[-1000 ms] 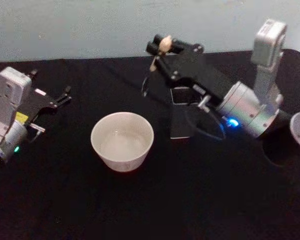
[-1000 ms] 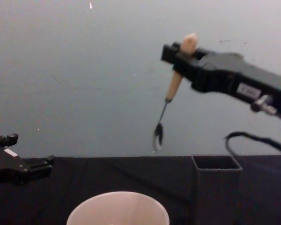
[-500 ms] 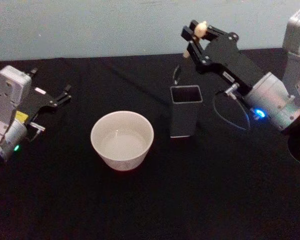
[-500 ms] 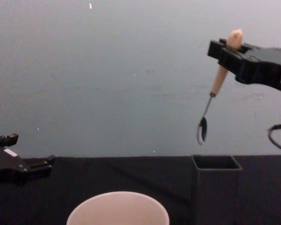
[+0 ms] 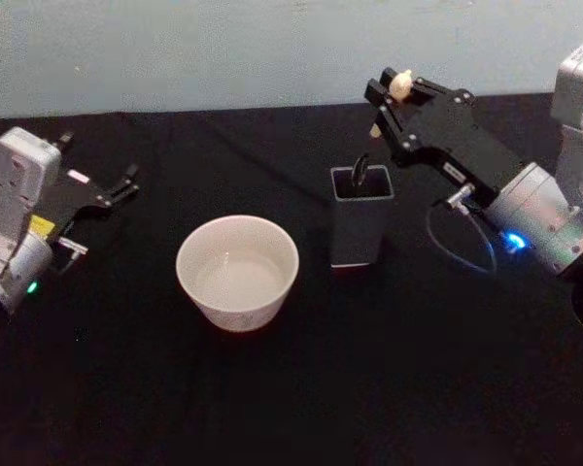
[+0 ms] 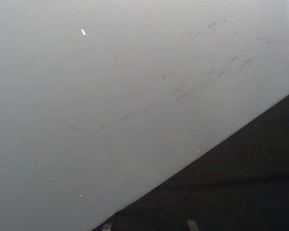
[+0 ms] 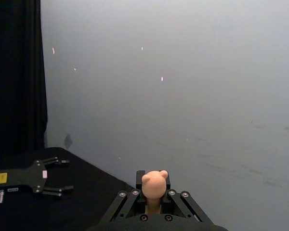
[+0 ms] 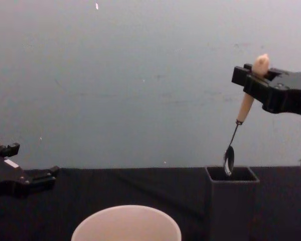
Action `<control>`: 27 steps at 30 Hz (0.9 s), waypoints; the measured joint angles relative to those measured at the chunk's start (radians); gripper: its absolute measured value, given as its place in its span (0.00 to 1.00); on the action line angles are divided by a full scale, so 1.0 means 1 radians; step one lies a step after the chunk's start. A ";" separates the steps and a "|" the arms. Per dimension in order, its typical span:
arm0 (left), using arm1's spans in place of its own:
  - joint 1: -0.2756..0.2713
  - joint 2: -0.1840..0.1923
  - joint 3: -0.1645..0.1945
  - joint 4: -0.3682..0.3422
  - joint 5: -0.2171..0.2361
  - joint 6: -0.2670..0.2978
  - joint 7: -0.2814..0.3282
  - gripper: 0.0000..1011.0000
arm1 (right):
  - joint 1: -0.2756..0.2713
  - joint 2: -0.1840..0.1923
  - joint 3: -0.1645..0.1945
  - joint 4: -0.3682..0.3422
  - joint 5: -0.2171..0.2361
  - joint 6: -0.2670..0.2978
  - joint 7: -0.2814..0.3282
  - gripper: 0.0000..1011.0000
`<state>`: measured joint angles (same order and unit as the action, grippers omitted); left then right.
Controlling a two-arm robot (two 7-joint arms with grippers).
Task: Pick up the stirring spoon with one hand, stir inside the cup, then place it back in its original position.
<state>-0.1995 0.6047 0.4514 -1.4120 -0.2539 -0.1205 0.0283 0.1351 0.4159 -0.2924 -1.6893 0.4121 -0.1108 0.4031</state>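
The stirring spoon [image 5: 381, 124] hangs nearly upright, and my right gripper [image 5: 396, 97] is shut on its wooden handle just under the knob. Its silvery bowl [image 8: 229, 159] sits at the mouth of the dark grey square holder [image 8: 233, 206], the original position [image 5: 360, 233]. The cup [image 5: 238, 272], wide and pale, stands left of the holder on the black cloth, with its rim [image 8: 126, 211] low in the chest view. In the right wrist view the spoon's knob [image 7: 154, 183] pokes up between the right gripper [image 7: 153, 196] fingers. My left gripper [image 5: 132, 183] rests open at the far left.
A black cloth covers the table [image 5: 272, 408], which ends at a pale wall behind. A thin cable [image 5: 462, 243] loops off the right arm just right of the holder. The left gripper [image 8: 32, 161] lies low over the cloth, seen too in the right wrist view [image 7: 67, 175].
My right gripper carried the spoon rightward from near the cup to above the holder, then lowered it until the bowl reached the holder's mouth. The left arm stayed still.
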 joint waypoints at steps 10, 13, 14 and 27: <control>0.000 0.000 0.000 0.000 0.000 0.000 0.000 0.99 | -0.009 -0.014 0.002 0.017 -0.016 0.016 -0.016 0.16; 0.000 0.000 0.000 0.000 0.000 0.000 0.000 0.99 | -0.013 -0.023 0.000 0.024 -0.022 0.014 -0.019 0.16; 0.000 0.000 0.000 0.000 0.000 0.000 0.000 0.99 | -0.014 -0.025 -0.001 0.026 -0.024 0.014 -0.020 0.16; 0.000 0.000 0.000 0.000 0.000 0.000 0.000 0.99 | -0.031 -0.050 -0.025 0.082 -0.063 0.012 -0.029 0.16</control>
<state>-0.1996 0.6047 0.4514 -1.4119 -0.2539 -0.1205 0.0283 0.1043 0.3655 -0.3169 -1.6076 0.3487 -0.0985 0.3739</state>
